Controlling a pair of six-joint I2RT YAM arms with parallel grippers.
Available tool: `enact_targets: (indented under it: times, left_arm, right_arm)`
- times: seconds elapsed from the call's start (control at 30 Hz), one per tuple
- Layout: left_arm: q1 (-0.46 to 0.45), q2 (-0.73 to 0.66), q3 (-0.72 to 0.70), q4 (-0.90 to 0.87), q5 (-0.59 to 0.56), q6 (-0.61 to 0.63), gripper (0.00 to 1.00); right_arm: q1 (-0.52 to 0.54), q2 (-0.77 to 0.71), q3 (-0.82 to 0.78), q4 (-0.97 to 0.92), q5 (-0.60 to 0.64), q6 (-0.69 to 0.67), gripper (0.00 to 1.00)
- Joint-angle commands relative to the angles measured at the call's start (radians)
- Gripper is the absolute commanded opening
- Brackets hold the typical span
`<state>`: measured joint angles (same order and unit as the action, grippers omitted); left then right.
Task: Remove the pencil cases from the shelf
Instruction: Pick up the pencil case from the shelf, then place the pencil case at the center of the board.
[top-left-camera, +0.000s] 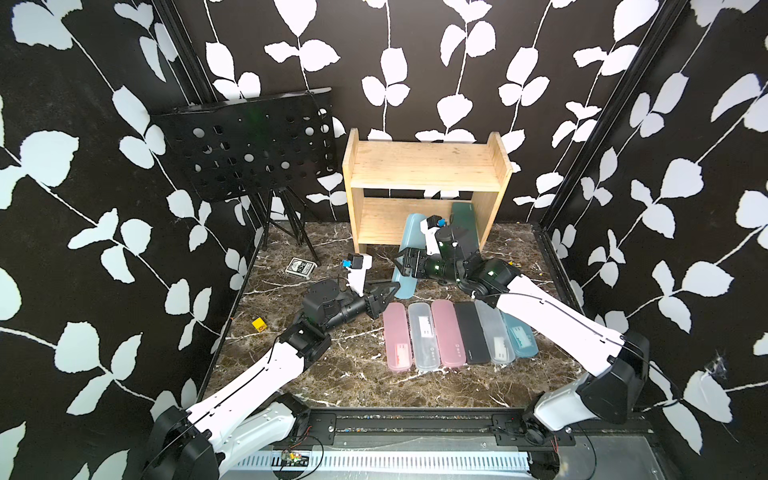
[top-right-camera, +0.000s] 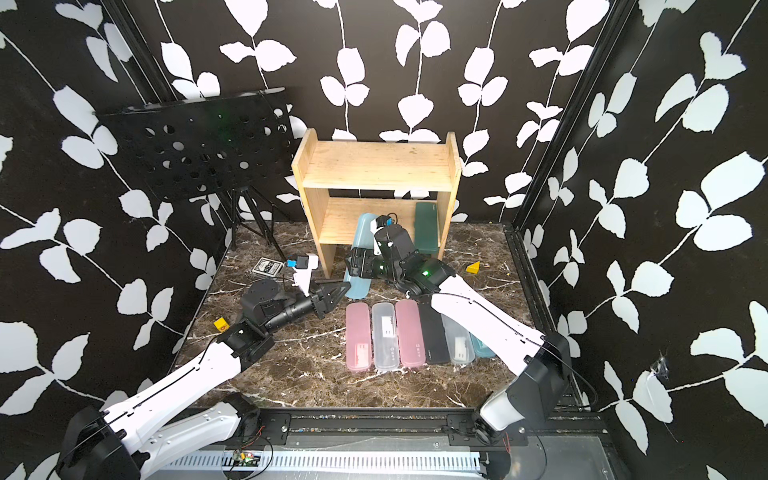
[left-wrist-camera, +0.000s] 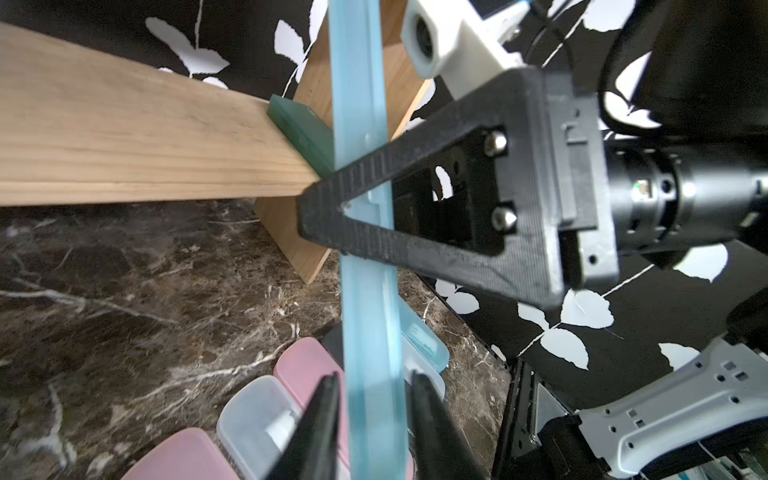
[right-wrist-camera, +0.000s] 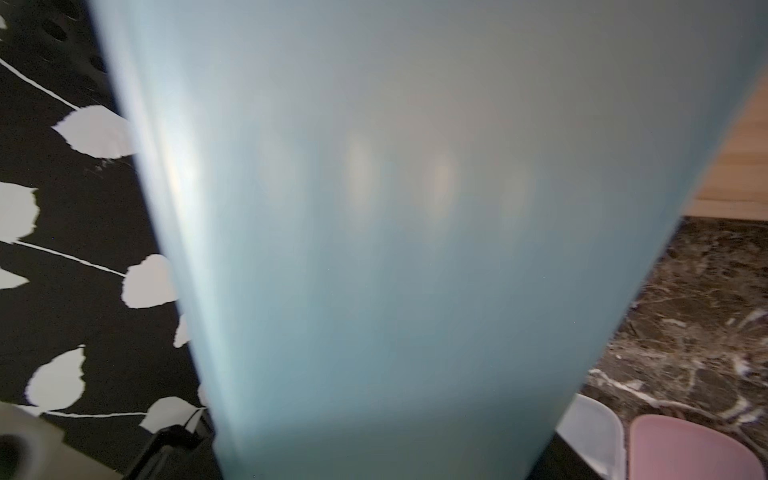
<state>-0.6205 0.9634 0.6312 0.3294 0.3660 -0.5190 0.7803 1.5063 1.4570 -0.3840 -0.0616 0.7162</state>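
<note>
While the shelf (top-left-camera: 424, 166) keeps only the dark green case (top-right-camera: 427, 226) on its lower tier, we count six pencil cases (top-left-camera: 440, 332) side by side on the table (top-left-camera: 353, 374), probably rowed to save room. The light blue case (top-left-camera: 404, 284) slants out from that tier. The right gripper (top-left-camera: 402, 262) clamps its middle. The left gripper (top-left-camera: 390, 292) brackets its lower end with jaws apart, so we judge this a handover.

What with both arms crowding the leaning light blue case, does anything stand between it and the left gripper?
Nothing visible does. The light blue case lies between the spread fingers of the left gripper; the right gripper grips it higher up, outside that gap.
</note>
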Motion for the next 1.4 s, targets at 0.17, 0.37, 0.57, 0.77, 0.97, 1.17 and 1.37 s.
enact_targets:
  times: [0.17, 0.37, 0.57, 0.77, 0.97, 1.17, 1.37]
  left_arm:
    - [0.002, -0.147, 0.015, -0.244, -0.338, 0.092, 0.92]
    - [0.003, -0.265, 0.043, -0.428, -0.612, 0.123, 0.93]
    - [0.005, -0.245, 0.163, -0.622, -0.808, 0.179, 0.96]
    - [0.068, -0.127, 0.309, -0.770, -0.775, 0.229, 0.99]
    - [0.172, -0.120, 0.286, -0.748, -0.634, 0.188, 0.99]
    - [0.188, -0.125, 0.273, -0.756, -0.616, 0.189, 0.99]
    - [0.192, -0.141, 0.258, -0.756, -0.619, 0.191, 0.99]
  right_arm:
    - [0.005, -0.031, -0.007, -0.119, 0.062, -0.041, 0.76]
    - [0.069, 0.036, -0.073, -0.120, 0.024, 0.004, 0.76]
    - [0.170, 0.197, -0.022, -0.097, -0.018, 0.062, 0.76]
    - [0.268, 0.384, 0.080, -0.067, -0.064, 0.135, 0.76]
    - [0.309, 0.523, 0.193, -0.104, -0.070, 0.167, 0.76]
    - [0.309, 0.580, 0.236, -0.157, -0.027, 0.184, 0.78]
    - [0.310, 0.630, 0.277, -0.235, -0.001, 0.186, 0.80]
